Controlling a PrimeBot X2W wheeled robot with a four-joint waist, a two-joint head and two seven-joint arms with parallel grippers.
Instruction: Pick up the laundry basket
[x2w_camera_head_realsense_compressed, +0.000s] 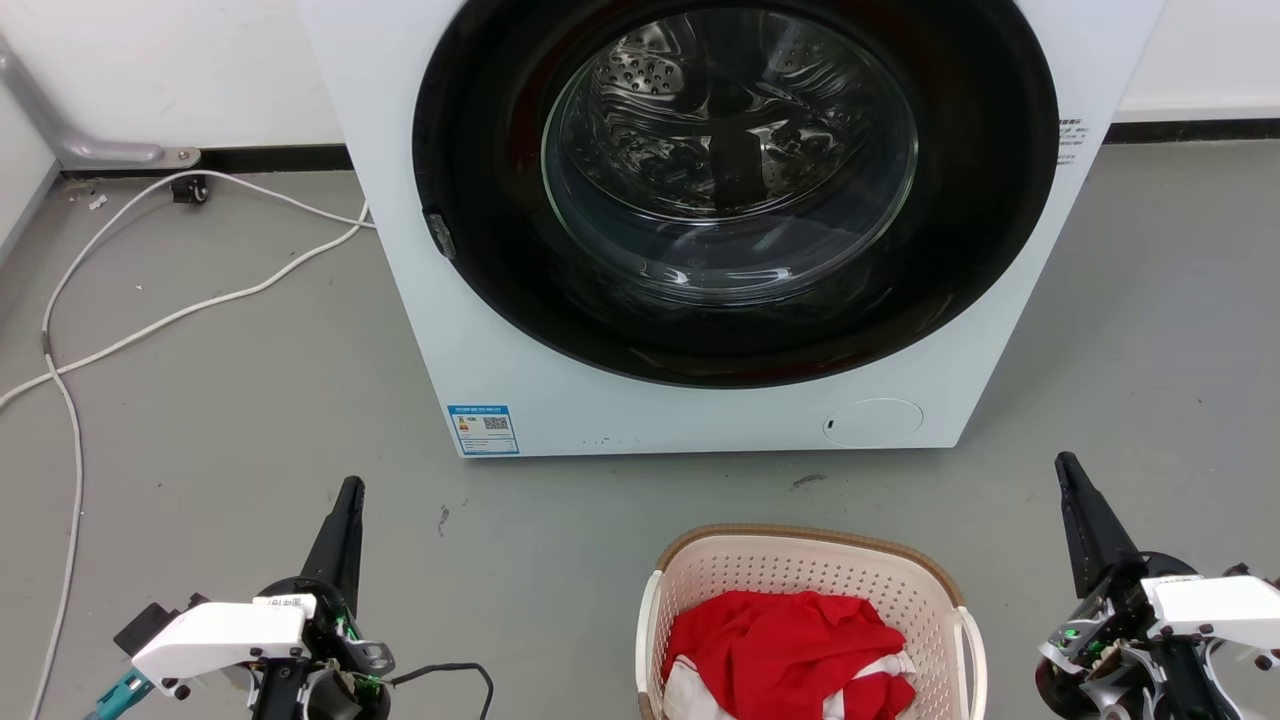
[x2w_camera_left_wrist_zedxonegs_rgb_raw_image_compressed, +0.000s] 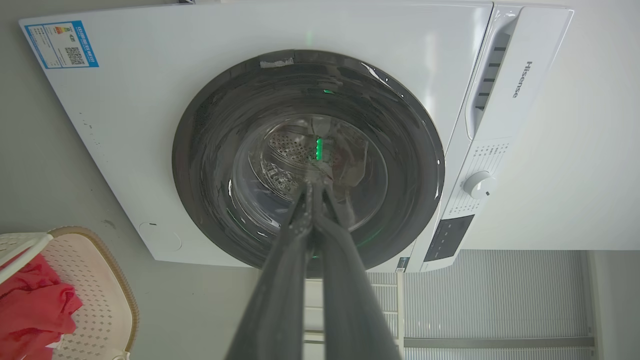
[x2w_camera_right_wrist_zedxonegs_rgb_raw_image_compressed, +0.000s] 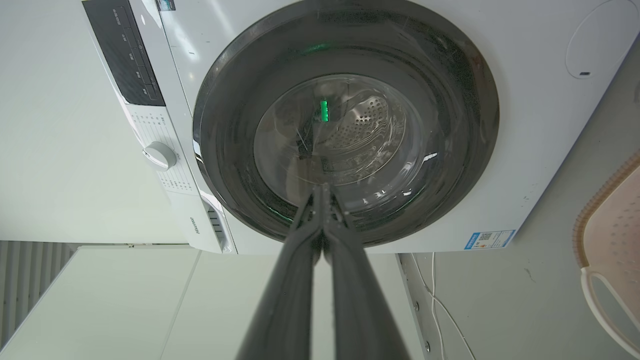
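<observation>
Cream perforated laundry basket (x2w_camera_head_realsense_compressed: 810, 572) with brown woven rim and white side handles holds red cloth (x2w_camera_head_realsense_compressed: 775, 640); left hand (x2w_camera_head_realsense_compressed: 348, 500) and right hand (x2w_camera_head_realsense_compressed: 1070, 480) both closed, empty

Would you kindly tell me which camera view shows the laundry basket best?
The head view: the laundry basket shows its brown rim, both white handles and the red cloth inside, though its near end is cropped. The left wrist view catches one end; the right wrist view, some rim and one handle.
</observation>
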